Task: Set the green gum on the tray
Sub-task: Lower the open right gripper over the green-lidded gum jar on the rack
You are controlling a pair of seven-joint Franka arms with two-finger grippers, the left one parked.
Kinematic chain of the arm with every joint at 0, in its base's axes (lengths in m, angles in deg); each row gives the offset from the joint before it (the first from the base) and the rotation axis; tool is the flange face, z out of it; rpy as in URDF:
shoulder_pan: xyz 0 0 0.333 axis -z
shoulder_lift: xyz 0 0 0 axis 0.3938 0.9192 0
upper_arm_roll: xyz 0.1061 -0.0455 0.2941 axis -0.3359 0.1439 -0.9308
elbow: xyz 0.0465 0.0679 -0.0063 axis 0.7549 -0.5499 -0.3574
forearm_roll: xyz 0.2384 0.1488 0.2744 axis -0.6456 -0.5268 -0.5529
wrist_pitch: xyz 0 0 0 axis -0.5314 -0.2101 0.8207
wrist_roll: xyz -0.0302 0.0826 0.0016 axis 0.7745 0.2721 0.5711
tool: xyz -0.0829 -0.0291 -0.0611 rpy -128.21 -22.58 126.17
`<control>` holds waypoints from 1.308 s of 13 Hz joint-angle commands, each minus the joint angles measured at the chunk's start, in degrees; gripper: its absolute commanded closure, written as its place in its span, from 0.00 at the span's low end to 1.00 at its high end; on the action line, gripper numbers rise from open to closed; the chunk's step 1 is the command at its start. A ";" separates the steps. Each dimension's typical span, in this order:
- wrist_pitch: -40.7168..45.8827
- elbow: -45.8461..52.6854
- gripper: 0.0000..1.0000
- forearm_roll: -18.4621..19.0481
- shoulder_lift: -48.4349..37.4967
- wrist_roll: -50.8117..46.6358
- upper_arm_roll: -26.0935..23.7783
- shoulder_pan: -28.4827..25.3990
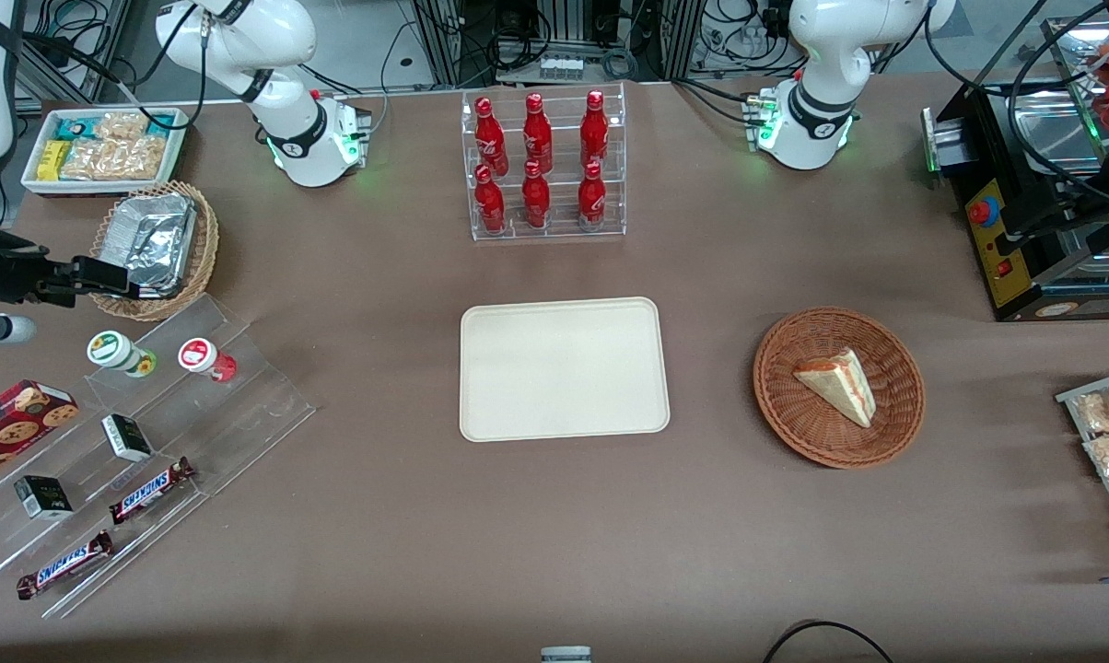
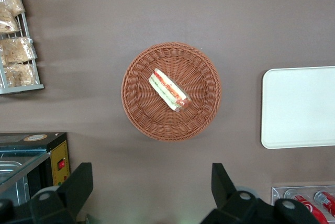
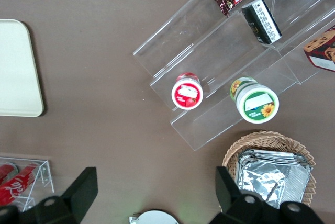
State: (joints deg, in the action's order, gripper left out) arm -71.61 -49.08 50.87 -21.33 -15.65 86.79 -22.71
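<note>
The green gum (image 1: 117, 352) (image 3: 256, 100) stands upright on the top step of a clear acrylic display shelf (image 1: 195, 414), beside a like bottle with a red lid (image 1: 203, 357) (image 3: 186, 91). The cream tray (image 1: 564, 368) (image 3: 15, 67) (image 2: 301, 106) lies flat at the middle of the table with nothing on it. My gripper (image 1: 112, 276) (image 3: 155, 187) hangs high at the working arm's end of the table, above the rim of the foil basket, a little farther from the front camera than the green gum. It is open, with bare table and part of a white robot base showing between its fingers.
A wicker basket of foil containers (image 1: 154, 249) (image 3: 272, 166) sits close by the shelf. Snickers bars (image 1: 149, 488) and small dark boxes (image 1: 126, 437) are on the lower steps, and a cookie box is on the top step. A cola bottle rack (image 1: 543, 166), a sandwich basket (image 1: 838, 387) and a snack bin (image 1: 103, 147) stand farther off.
</note>
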 commanded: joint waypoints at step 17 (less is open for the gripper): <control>-28.91 -15.70 0.00 4.81 1.83 41.65 0.51 6.53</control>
State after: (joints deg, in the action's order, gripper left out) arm -96.58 -61.90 54.81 -18.76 20.11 87.35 -17.66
